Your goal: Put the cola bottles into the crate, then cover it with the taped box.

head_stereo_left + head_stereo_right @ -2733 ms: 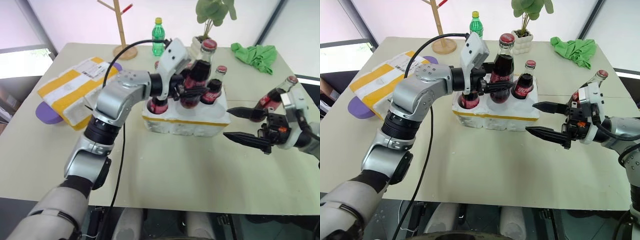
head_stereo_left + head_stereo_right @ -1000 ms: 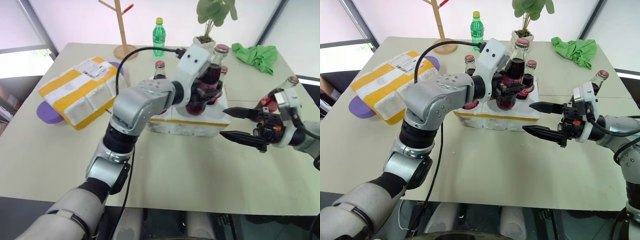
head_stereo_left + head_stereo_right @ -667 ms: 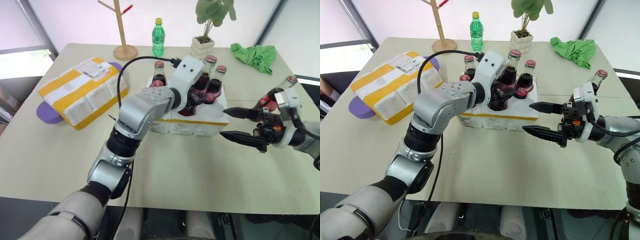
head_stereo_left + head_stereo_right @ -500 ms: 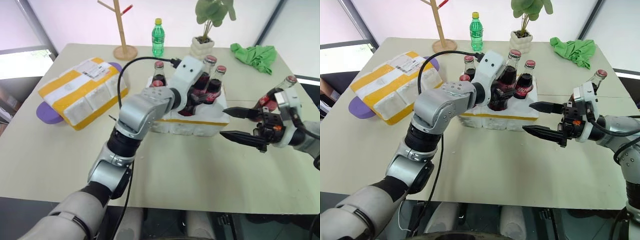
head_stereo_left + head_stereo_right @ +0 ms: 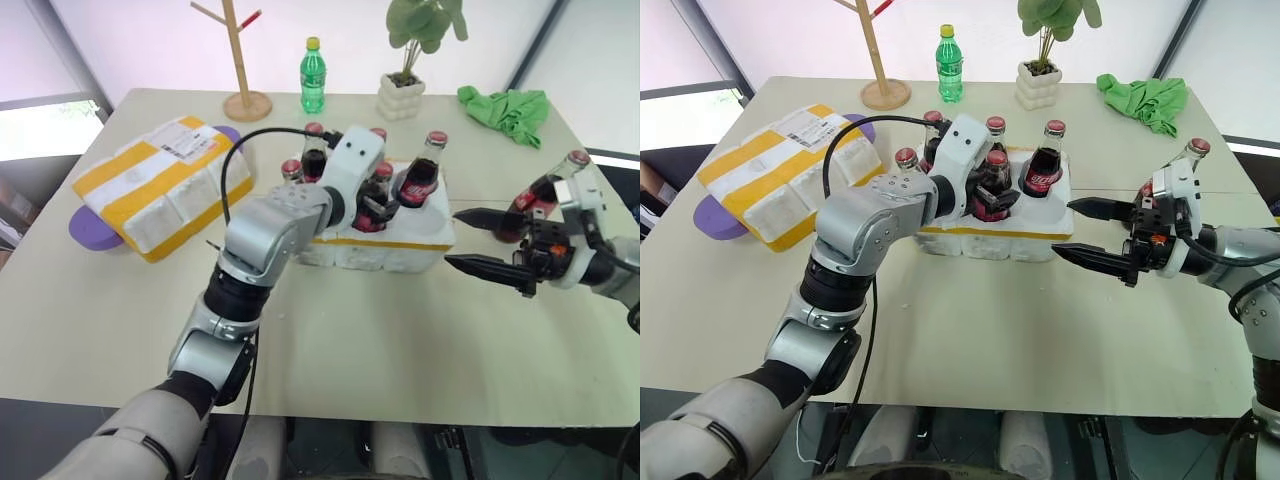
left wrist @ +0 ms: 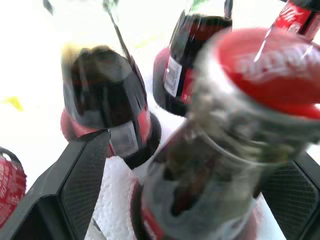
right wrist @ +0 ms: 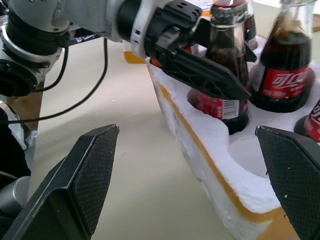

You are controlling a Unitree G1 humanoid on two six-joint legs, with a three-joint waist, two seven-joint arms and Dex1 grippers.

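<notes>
Five dark glass cola bottles with red caps (image 5: 1044,160) stand in white styrofoam crate (image 5: 1025,235) on bench (image 5: 970,340). Left gripper (image 5: 992,200) fingers wide around front-row bottle (image 5: 990,186). Right gripper (image 5: 1092,232) fingers wide, empty. Sixth bottle (image 5: 1188,160) behind it. Yellow-taped styrofoam box (image 5: 780,175) left.

**Both our arms out, jaws spread**

We reach our left arm forward and across toward the right, its gripper (image 5: 992,195) pointing slightly downward with the two black fingers (image 6: 80,185) standing apart. Our right arm comes in from the right side, and its gripper (image 5: 1095,232) points roughly level toward the left, fingers (image 7: 92,170) spread wide with nothing between them
</notes>
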